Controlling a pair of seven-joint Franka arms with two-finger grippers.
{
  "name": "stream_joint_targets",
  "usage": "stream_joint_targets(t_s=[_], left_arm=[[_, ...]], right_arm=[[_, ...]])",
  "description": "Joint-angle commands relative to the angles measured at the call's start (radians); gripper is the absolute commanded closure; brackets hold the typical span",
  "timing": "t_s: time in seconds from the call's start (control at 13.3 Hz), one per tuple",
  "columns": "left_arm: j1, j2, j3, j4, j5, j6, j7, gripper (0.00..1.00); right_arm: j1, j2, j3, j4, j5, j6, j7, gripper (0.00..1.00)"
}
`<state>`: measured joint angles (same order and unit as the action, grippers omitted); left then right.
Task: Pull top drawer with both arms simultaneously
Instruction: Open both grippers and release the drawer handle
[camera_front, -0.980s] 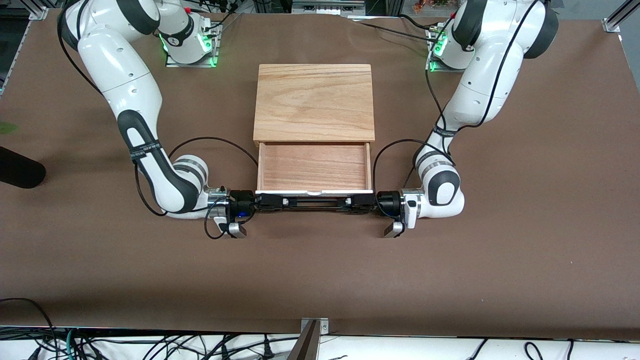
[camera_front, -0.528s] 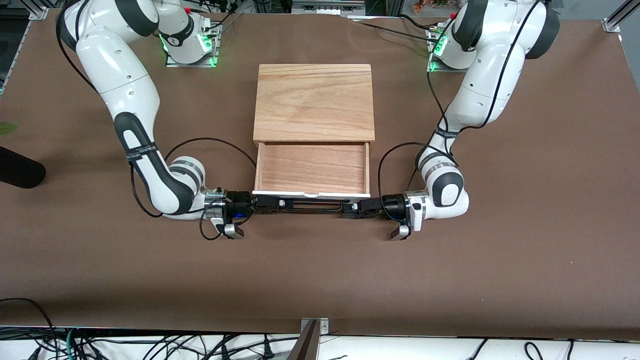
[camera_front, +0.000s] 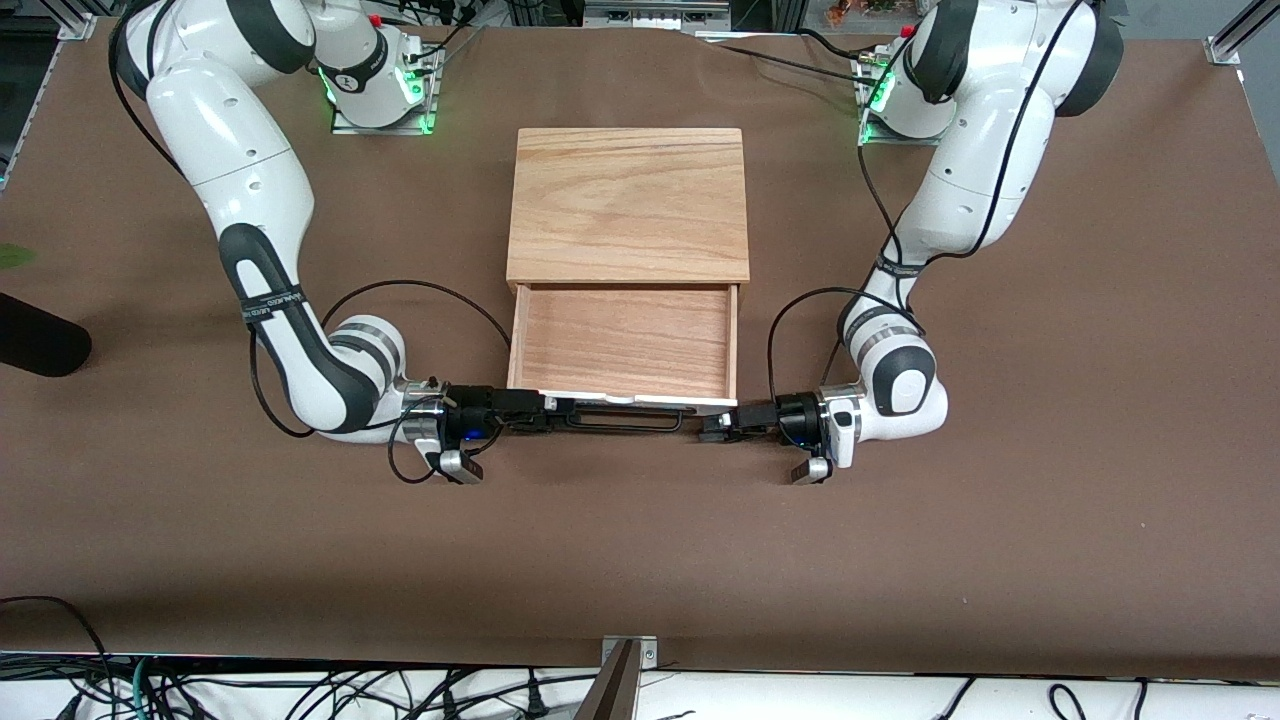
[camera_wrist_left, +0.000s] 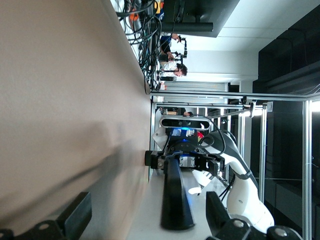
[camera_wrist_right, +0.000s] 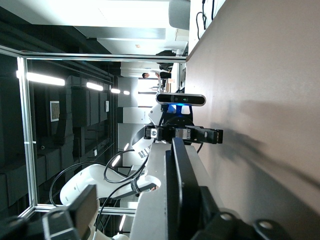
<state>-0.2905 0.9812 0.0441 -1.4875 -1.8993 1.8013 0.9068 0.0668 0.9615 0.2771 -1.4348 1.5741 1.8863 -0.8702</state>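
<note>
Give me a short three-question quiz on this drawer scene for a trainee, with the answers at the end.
1. True or false: the top drawer stands pulled out from under the cabinet top.
2. What shows inside the drawer? A: only its bare wood floor. B: a mug. C: a screwdriver.
3. In one word, how do the jaws of the left gripper and the right gripper stand at the ends of the black handle?

Key
1. True.
2. A.
3. Open: in each wrist view the jaws stand apart on either side of the bar.
</note>
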Motion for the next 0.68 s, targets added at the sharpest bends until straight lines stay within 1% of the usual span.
stream_joint_targets(t_s=[0.0,0.15,0.38,0.45,0.53,0.6], left_arm=[[0.01,-0.065,0.019,-0.025,0.072,-0.007,-0.058,0.0],[0.031,-0.107,0.02,-0.026,0.141,-0.007,-0.095,0.0],[0.06,-0.188,0.02,-0.046,0.274,0.0,-0.193,0.0],[0.07,-0.212,0.02,-0.051,0.313,0.001,-0.216,0.0],[0.077,-0.234,0.02,-0.063,0.341,0.001,-0.223,0.0],[0.086,-0.269,0.02,-0.095,0.359,0.004,-0.224,0.0]], right_arm=[[-0.012,0.012,0.007,0.011,0.014,-0.016,-0.016,0.0],[-0.012,0.016,0.005,0.01,0.012,-0.016,-0.023,0.0],[-0.007,-0.013,-0.021,0.011,0.004,-0.015,-0.007,0.0],[-0.007,-0.017,-0.021,0.01,-0.011,-0.013,-0.007,0.0],[-0.009,-0.023,-0.027,0.01,-0.049,-0.01,-0.007,0.0],[-0.009,-0.036,-0.038,0.01,-0.084,-0.007,-0.001,0.0]])
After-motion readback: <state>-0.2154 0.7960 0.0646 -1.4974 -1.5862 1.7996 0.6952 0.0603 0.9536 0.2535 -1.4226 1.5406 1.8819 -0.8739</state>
